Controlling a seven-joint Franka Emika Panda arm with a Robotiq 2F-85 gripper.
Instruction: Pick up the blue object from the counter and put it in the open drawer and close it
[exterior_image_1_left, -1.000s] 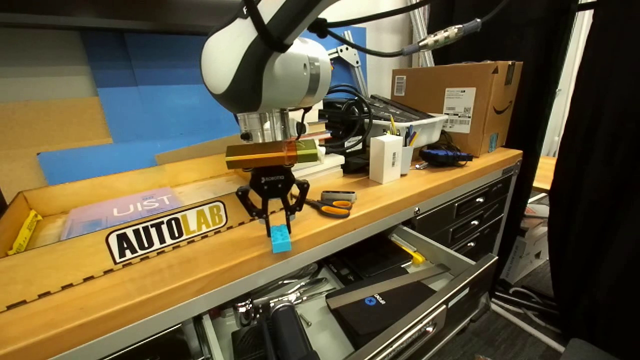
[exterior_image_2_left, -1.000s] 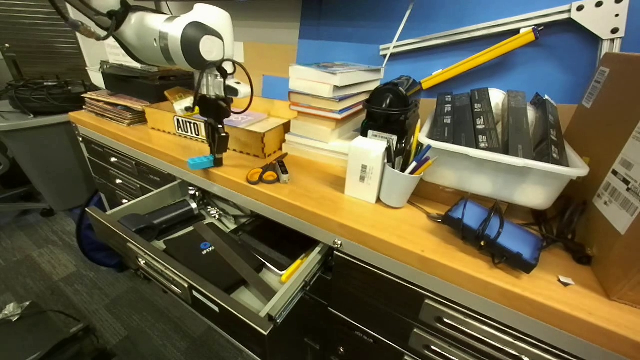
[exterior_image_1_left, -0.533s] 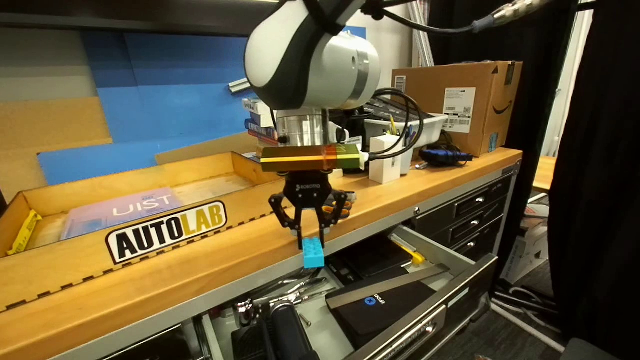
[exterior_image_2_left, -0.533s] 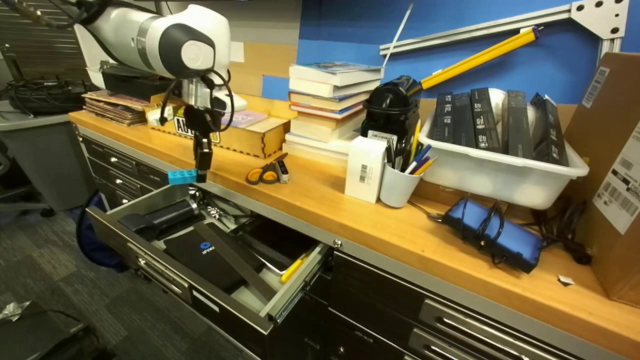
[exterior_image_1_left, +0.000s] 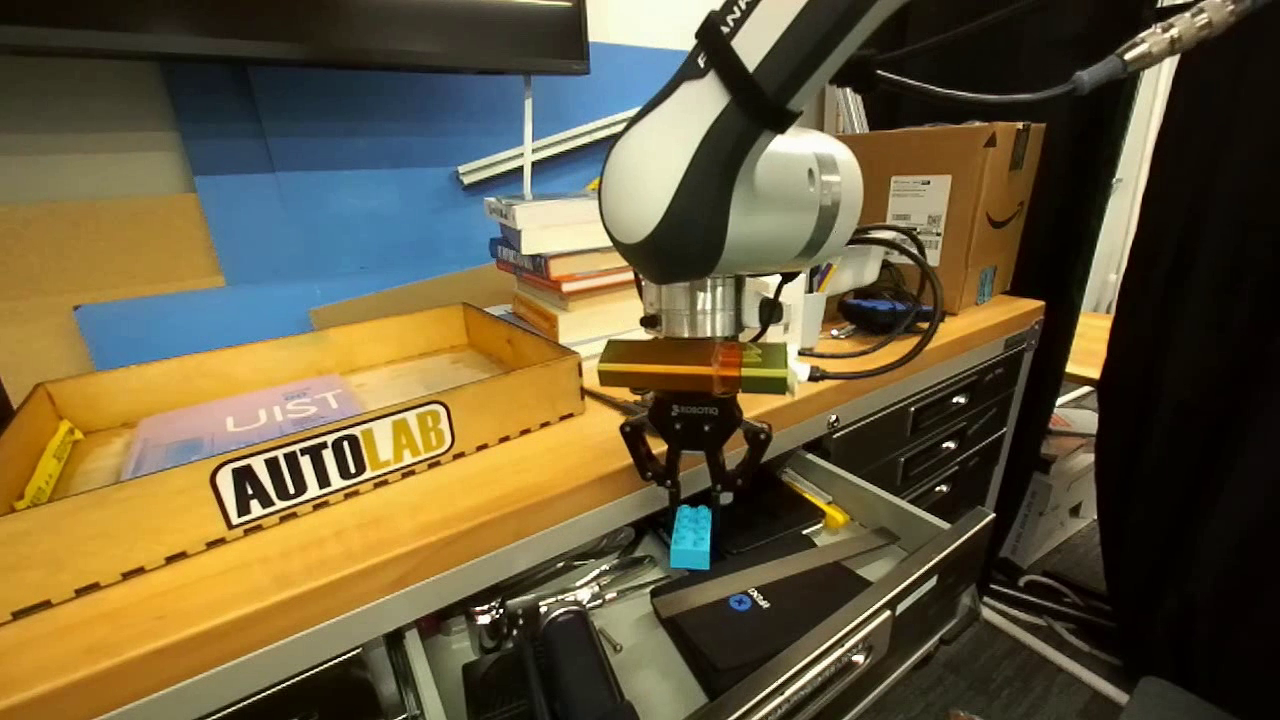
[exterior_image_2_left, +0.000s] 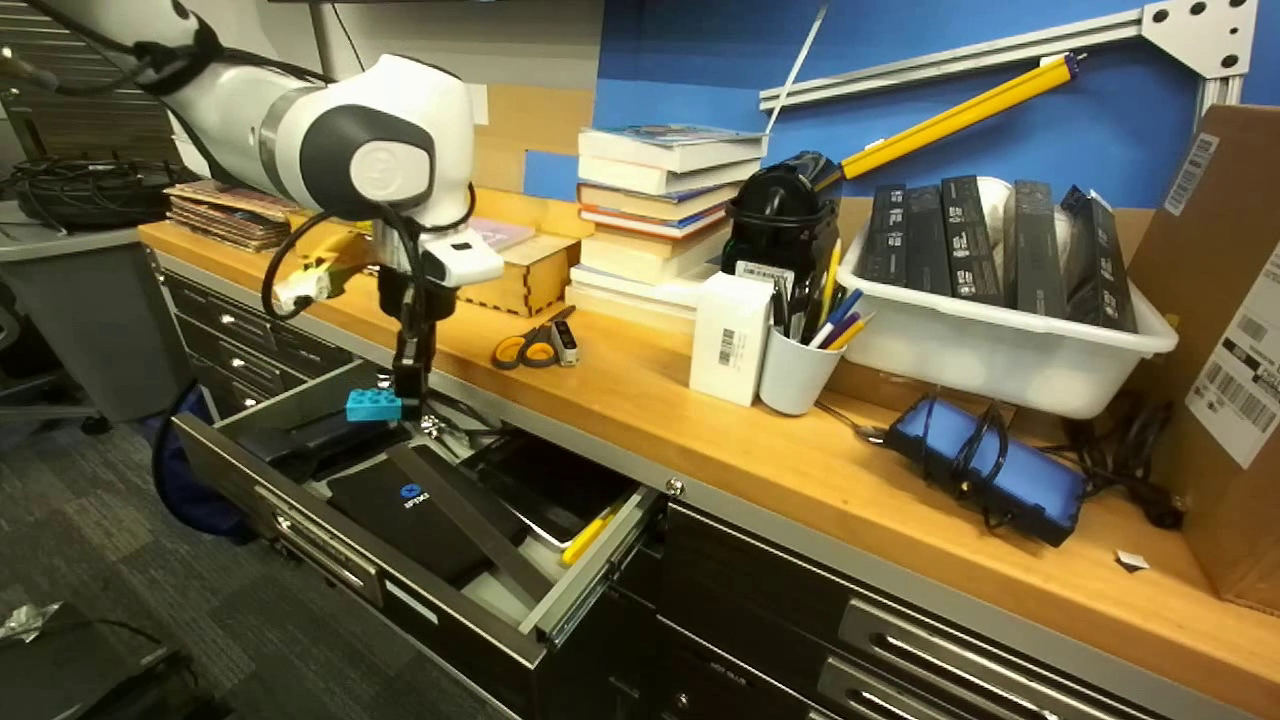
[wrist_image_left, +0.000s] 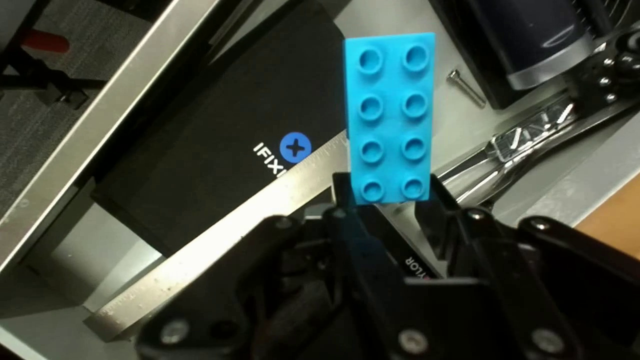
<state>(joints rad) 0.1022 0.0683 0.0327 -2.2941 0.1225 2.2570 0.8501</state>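
Eight round studs top the bright cyan-blue plastic block (wrist_image_left: 392, 120), which we see held in the air at one end, most of its length jutting out past the black fingers (wrist_image_left: 438, 220). They are parted by just the block's width, gripping it from both sides. The block hangs over the wide, shallow black metal drawer (exterior_image_1_left: 870, 495) with pale grey walls, which stands pulled out; how close it is to the contents we cannot tell. Below, in the wrist view, lie a flat black case (wrist_image_left: 200, 140), a silver metal ruler (wrist_image_left: 215, 235) set across it, and a small silver screw (wrist_image_left: 466, 87). Behind the drawer runs the long light-brown wooden counter (exterior_image_2_left: 630, 390). On it, in an exterior view, we find grey-and-orange-handled scissors (exterior_image_2_left: 540, 334), a stack of books (exterior_image_2_left: 660, 190), and an upright white carton (exterior_image_2_left: 730, 340) just beside a pale cup (exterior_image_2_left: 800, 375). A light wooden tray (exterior_image_1_left: 515, 410) lettered AUTOLAB sits there too.
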